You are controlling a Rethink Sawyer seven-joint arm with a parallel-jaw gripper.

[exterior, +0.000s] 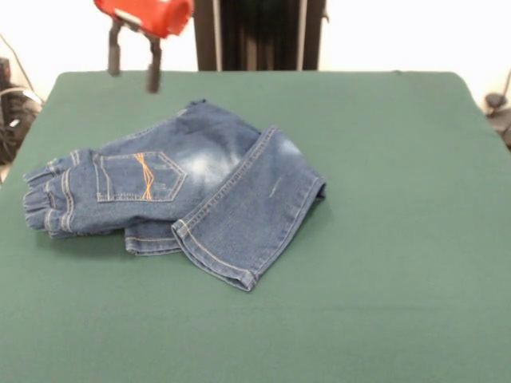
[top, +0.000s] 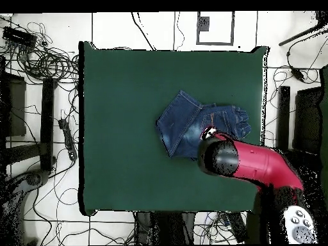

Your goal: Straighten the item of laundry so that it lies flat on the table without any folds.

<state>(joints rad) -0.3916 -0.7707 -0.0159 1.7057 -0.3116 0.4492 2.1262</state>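
Front view: jeans (exterior: pixel 180 195), small blue denim, lying folded on the green desk (exterior: pixel 383 239); one leg doubled across the other, hem toward the desk's near edge, gathered waistband at the picture's left. Pincer (exterior: pixel 133 65) above and apart from the jeans' far edge, fingers spread, empty.
Overhead view: jeans (top: pixel 186 125) partly hidden under the red arm (top: pixel 256 163).
Handling, judged: soft, light, limp denim; thick hem of the upper leg the best hold

Faded denim jeans (exterior: pixel 200 187) on matt green felt table (exterior: pixel 399 239)
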